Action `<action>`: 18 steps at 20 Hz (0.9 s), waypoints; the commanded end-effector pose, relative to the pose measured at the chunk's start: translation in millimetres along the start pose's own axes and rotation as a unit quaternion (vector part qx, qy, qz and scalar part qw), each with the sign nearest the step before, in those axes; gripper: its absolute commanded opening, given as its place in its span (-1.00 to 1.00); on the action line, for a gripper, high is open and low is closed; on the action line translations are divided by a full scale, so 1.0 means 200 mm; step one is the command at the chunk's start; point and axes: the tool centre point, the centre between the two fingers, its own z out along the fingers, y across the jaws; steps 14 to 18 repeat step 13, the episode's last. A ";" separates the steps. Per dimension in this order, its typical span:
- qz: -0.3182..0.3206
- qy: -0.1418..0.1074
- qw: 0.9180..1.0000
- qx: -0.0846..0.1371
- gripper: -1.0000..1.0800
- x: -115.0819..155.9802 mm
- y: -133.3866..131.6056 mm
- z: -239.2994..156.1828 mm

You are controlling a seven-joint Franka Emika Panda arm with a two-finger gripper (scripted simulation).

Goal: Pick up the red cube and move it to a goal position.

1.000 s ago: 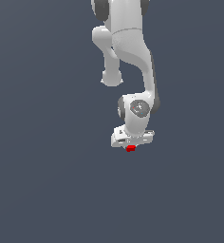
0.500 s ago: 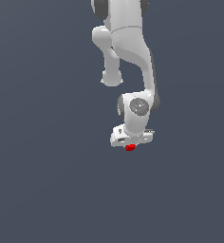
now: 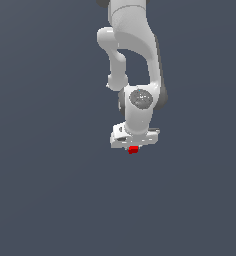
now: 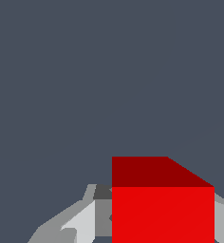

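The tiny red cube [image 3: 133,150] sits between the fingers of my white gripper [image 3: 133,147], just under the white hand at the arm's end, near the middle of the exterior view. The gripper is shut on the cube. In the wrist view the red cube [image 4: 162,209] fills the space between the grey fingers [image 4: 78,223], with one finger on each side of it. Whether the cube rests on the dark grey surface or hangs above it cannot be told.
The plain dark grey surface [image 3: 50,200] fills both views. The white arm [image 3: 132,45] reaches down from the top of the exterior view. No other objects show.
The gripper with the red cube has moved a little up and towards the exterior view's left. It has stayed shut on the cube.
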 end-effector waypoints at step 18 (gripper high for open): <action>0.000 0.001 1.000 0.000 -1.00 -0.02 0.15 -0.33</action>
